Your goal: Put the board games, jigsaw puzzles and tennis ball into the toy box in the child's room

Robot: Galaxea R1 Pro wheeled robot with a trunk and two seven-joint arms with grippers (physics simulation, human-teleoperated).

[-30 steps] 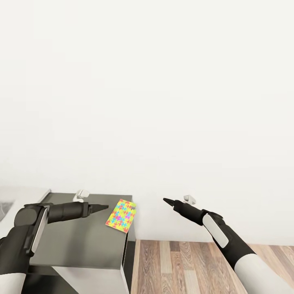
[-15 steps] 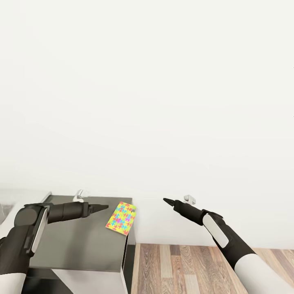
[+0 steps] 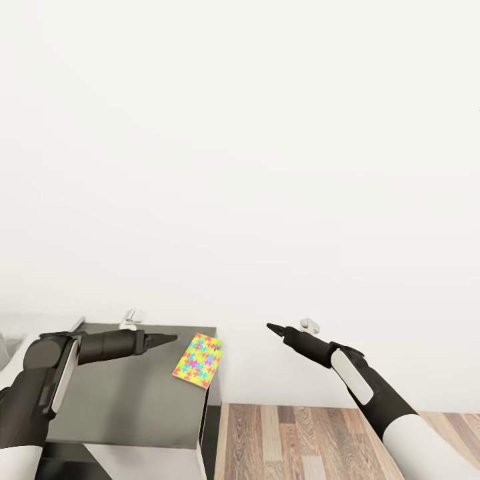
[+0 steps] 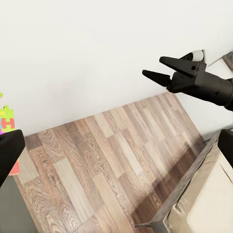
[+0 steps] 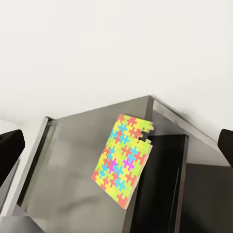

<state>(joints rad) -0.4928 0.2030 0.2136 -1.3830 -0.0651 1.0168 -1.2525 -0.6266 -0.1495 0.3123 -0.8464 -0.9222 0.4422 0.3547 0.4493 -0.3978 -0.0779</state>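
Jigsaw puzzle (image 3: 198, 361), a flat board of yellow, pink, green and blue interlocking pieces, is seen lying on the right back corner of a dark grey cabinet (image 3: 127, 400), one edge jutting past the cabinet's side. Nearest the head camera, the two dark forearms are held out low over the scene. The left gripper (image 3: 165, 339) is raised above the cabinet top, just left of the puzzle and not touching it; whether its jaws are spread cannot be told. The right gripper (image 3: 272, 328) is held over the wooden floor (image 3: 313, 433), well apart from the puzzle; in the left wrist view its jaws (image 4: 167, 69) are seen spread, with nothing between them. Beyond the cabinet a plain white wall (image 3: 267, 167) is seen. In the right wrist view the puzzle (image 5: 124, 159) is shown overhanging the cabinet's corner.
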